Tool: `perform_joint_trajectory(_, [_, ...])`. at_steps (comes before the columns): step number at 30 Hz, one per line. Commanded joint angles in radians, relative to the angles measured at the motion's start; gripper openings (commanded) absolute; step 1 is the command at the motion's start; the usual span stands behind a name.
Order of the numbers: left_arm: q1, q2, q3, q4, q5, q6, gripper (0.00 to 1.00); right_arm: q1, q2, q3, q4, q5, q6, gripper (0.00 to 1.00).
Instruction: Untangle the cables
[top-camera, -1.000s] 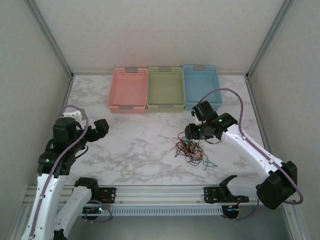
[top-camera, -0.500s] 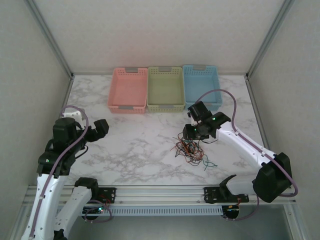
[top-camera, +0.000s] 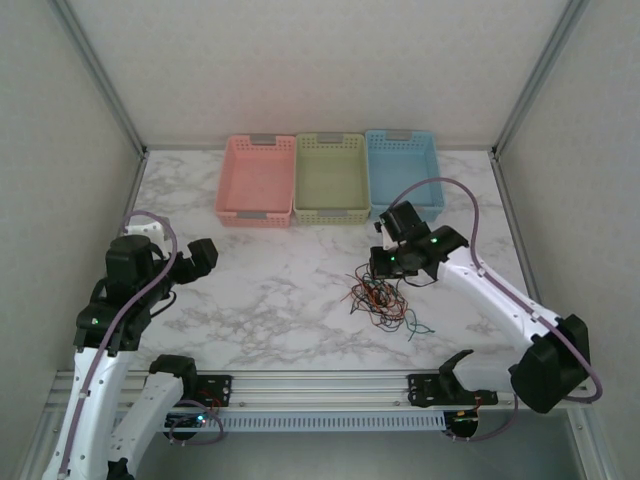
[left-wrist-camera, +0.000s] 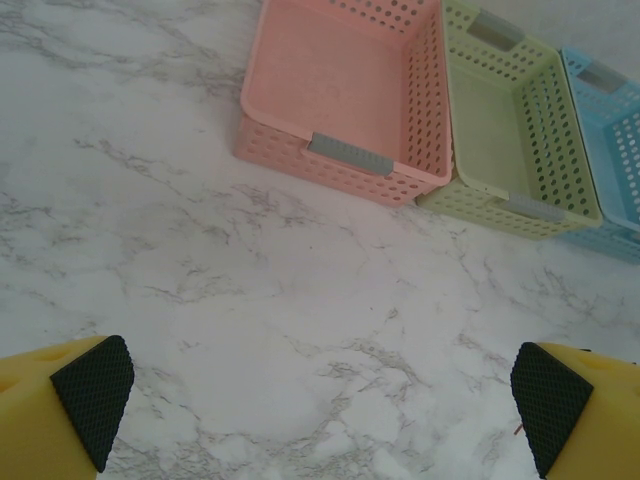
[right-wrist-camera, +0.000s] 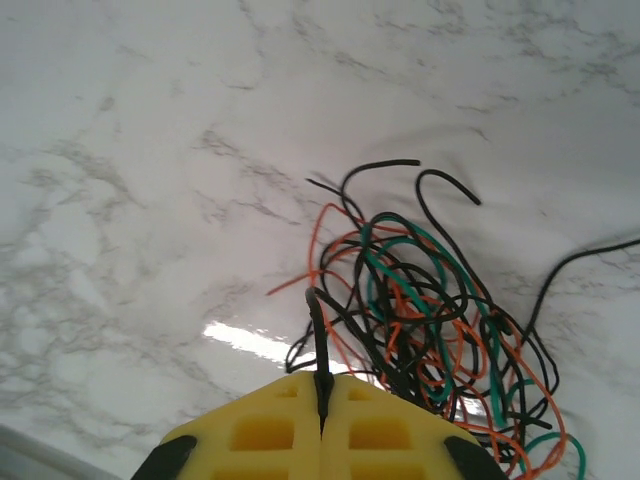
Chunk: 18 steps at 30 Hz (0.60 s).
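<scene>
The cables (top-camera: 380, 298) were heaped in a red, black and green tangle on the marble table (top-camera: 260, 300), just right of centre in the top view. One black cable (right-wrist-camera: 318, 335) was pinched between the pressed-together yellow fingers of the right gripper (right-wrist-camera: 322, 405), which was set at the tangle's upper edge. The left gripper (left-wrist-camera: 320, 400) was held spread wide over bare marble at the left of the frame. A pink basket (top-camera: 257, 180), a green basket (top-camera: 331, 175) and a blue basket (top-camera: 403, 172) were lined up side by side along the back edge, well apart from the tangle.
</scene>
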Motion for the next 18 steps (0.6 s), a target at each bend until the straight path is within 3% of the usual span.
perform_joint_trajectory(1, [0.004, 0.026, 0.06, -0.011, 0.019, 0.001, 1.0, 0.009, -0.055, 0.071, 0.053, -0.106, -0.033, 0.0])
perform_joint_trajectory(7, [-0.003, 0.071, 0.078, 0.074, 0.212, -0.069, 0.98, 0.047, -0.027, 0.252, 0.096, -0.239, -0.094, 0.0])
perform_joint_trajectory(13, [-0.027, 0.083, 0.03, 0.153, 0.279, -0.153, 0.94, 0.075, 0.043, 0.452, 0.149, -0.335, -0.109, 0.0])
perform_joint_trajectory(18, [-0.092, 0.102, -0.013, 0.195, 0.269, -0.199, 0.92, 0.077, 0.089, 0.458, 0.195, -0.329, -0.068, 0.0])
